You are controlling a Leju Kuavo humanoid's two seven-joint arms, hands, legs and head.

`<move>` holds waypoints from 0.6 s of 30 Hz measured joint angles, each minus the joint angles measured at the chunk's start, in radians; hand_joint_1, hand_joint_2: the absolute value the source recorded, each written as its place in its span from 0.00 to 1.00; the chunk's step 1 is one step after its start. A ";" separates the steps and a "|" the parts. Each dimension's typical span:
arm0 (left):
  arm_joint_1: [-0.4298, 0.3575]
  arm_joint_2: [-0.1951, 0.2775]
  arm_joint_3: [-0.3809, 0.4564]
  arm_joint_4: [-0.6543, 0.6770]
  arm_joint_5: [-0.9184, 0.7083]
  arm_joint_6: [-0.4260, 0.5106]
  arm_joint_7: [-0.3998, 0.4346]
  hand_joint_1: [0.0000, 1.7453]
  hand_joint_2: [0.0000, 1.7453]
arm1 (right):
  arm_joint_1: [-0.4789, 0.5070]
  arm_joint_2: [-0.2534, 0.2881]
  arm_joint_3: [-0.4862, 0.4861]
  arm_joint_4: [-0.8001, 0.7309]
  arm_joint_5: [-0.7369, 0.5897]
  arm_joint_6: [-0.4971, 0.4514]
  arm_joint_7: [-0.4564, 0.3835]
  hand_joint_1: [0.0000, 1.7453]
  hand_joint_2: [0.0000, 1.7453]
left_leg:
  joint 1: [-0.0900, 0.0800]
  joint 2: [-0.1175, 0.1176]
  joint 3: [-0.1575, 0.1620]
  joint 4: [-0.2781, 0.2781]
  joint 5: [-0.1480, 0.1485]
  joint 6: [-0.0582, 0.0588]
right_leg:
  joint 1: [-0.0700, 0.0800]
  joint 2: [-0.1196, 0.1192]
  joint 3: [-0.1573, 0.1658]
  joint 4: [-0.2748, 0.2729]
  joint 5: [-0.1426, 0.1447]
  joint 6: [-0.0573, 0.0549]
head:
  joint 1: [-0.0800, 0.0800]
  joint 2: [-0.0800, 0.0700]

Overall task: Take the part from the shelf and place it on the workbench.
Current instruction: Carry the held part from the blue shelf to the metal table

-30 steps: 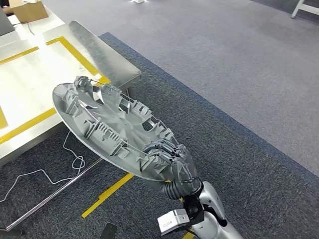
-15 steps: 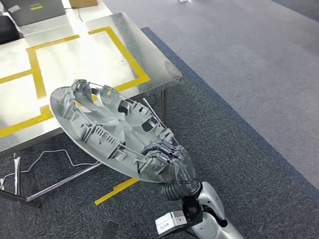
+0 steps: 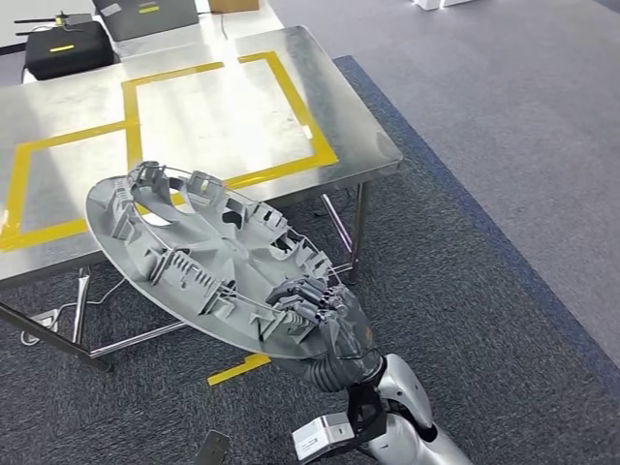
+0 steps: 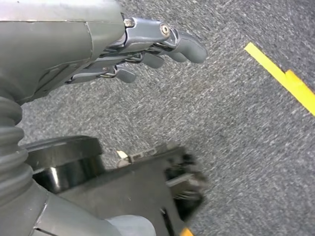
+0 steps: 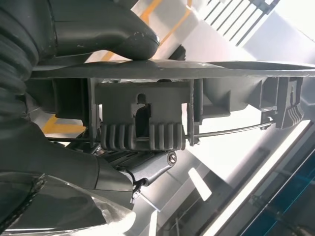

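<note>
The part [image 3: 204, 257] is a big round grey plastic disc with ribs and clips on its upper face. My right hand [image 3: 329, 325] grips its near rim, holding it tilted in the air before the workbench's front edge. In the right wrist view the thumb [image 5: 111, 34] lies on one face of the part [image 5: 141, 118] and the fingers [image 5: 148, 167] on the other. The workbench [image 3: 351, 126] is a steel table marked with yellow tape rectangles. My left hand [image 4: 122, 49] hangs over the grey carpet with straight fingers and nothing in it.
Dark cases [image 3: 66, 44] sit at the workbench's far edge. A white cable [image 3: 44, 320] lies on the carpet under the table among its steel legs [image 3: 356, 232]. A yellow tape strip [image 3: 237, 368] marks the floor below the part. Open carpet spreads to the right.
The whole view has shifted as the camera turned: the workbench still lies at a slant to the left, but with more of its top showing. The part stays in my right hand's grip.
</note>
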 joint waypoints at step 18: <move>-0.003 -0.008 0.016 0.000 0.099 -0.013 -0.104 0.00 1.00 | -0.004 -0.003 0.003 0.007 0.023 -0.042 0.036 1.00 1.00 | 0.001 -0.150 0.072 -0.119 -0.011 0.030 | -0.006 0.170 -0.088 0.024 0.055 0.029 | 0.013 0.000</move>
